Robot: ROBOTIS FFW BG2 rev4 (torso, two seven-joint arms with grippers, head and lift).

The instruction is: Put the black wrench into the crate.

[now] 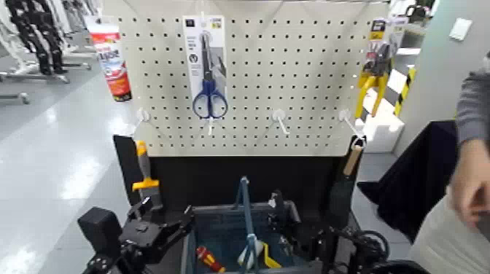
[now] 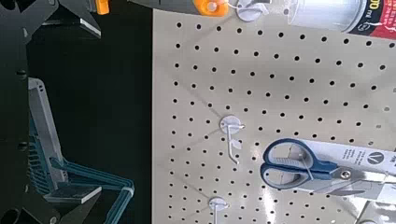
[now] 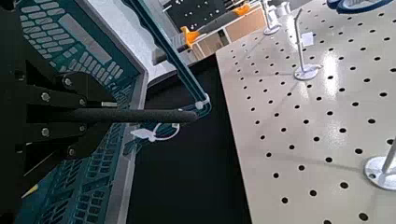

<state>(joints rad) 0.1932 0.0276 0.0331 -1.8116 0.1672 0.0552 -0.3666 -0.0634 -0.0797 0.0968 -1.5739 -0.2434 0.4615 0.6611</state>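
Placing, apparently: pinching the wrench in the right pincer, at 5 o'clock, over the crate's right side. Spreading the left pincer at 7. Likely needing next to clear the rim, lower, release inside. Showing "00" on the tube at 10; otherwise carrying no surely readable brands.

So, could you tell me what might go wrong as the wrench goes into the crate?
The wrench, shut in the right gripper over the crate, might catch on the hoop handle if lowered there. It could also land on the red tool inside and settle crookedly. The left gripper, open beside the rim, might bump the crate if moved.
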